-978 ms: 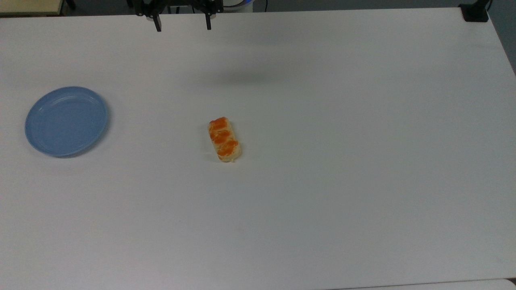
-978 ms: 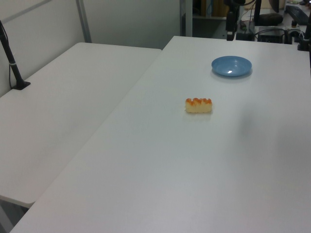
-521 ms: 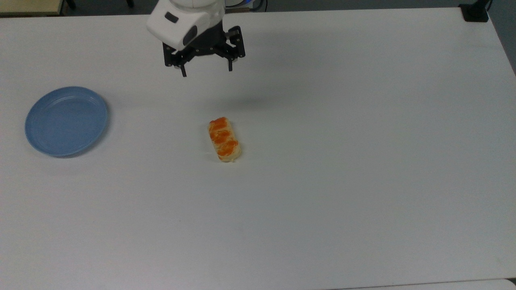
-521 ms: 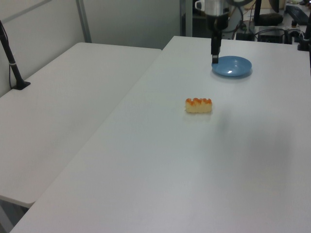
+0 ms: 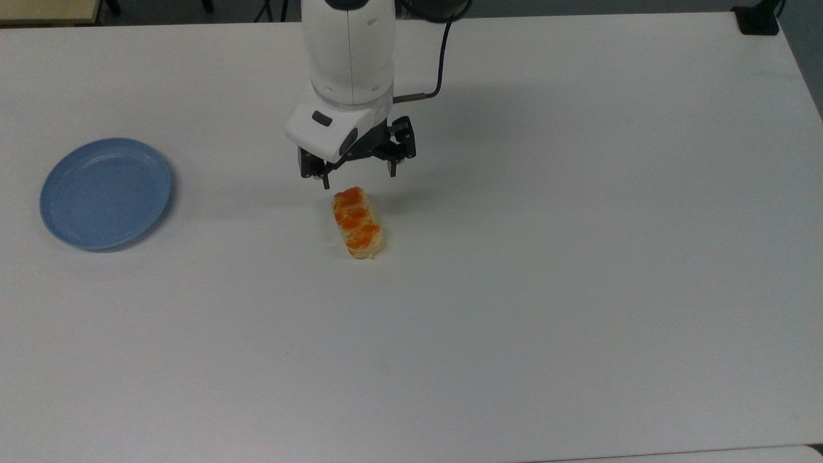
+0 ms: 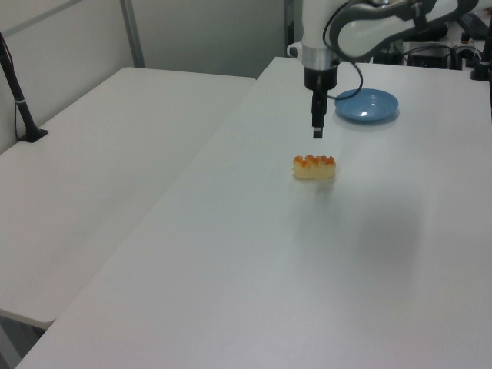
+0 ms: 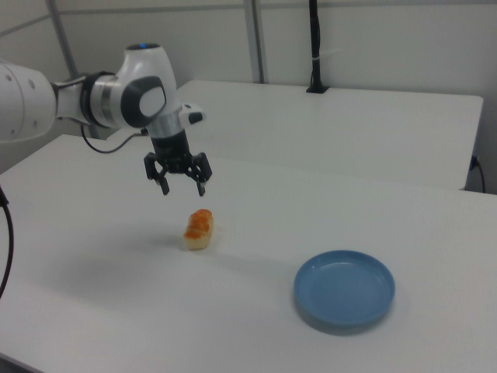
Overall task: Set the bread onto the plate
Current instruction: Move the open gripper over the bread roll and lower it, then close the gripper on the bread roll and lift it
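The bread (image 5: 357, 222) lies flat on the white counter (image 5: 578, 289), near the middle of the top view, its long axis running from about 11 o'clock to 5 o'clock, the three orange bumps facing up. Nothing touches it; bare counter surrounds it on all sides.

The gripper (image 5: 357, 178) hangs in the air at the bread's 12 o'clock in the top view, just off its far end, with fingers (image 5: 326, 181) spread wide apart and pointing down, holding nothing. In the right view the gripper (image 7: 182, 187) is clearly above the bread (image 7: 198, 228), not in contact with it. In the left view the gripper (image 6: 317, 132) sits above and just beyond the bread (image 6: 314, 166). The white arm (image 5: 349, 51) reaches in from the top view's 12 o'clock edge, a black cable (image 5: 439, 61) looping beside it.

The plate (image 5: 106, 193) rests at the bread's 9 o'clock in the top view, well apart from it and close to the counter's 9 o'clock edge. The stretch of counter between bread and plate is open. Toward 3 o'clock and 6 o'clock the counter runs wide and bare to its edges.

A second white table (image 6: 115, 154) adjoins the counter in the left view, with a black post (image 6: 19, 96) standing at its far side.
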You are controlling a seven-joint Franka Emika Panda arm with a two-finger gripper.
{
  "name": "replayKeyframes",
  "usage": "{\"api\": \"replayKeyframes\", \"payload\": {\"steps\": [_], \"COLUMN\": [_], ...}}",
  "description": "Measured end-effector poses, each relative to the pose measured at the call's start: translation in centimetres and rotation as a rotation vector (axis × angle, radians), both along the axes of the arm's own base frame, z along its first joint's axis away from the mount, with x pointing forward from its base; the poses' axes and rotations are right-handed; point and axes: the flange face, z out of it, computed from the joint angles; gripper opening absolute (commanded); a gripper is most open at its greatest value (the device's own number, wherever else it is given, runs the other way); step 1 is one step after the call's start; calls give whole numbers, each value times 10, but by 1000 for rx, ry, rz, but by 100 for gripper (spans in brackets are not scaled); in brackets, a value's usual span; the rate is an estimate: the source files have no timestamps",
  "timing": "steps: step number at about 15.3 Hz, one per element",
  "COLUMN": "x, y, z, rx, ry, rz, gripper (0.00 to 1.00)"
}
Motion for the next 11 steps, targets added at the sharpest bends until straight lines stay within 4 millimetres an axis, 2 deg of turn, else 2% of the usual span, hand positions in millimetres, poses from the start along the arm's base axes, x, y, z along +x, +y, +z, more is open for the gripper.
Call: {"api": "replayKeyframes", "payload": {"steps": [5, 7, 9, 11], "x": [17, 19, 19, 18], "y": [-1, -1, -1, -1], "z": [-61, -76, -84, -89], "rx": [-3, -5, -7, -7], "ry": [-14, -3, 8, 11], "rz": [-9, -10, -11, -11], "gripper": [100, 100, 100, 81]}}
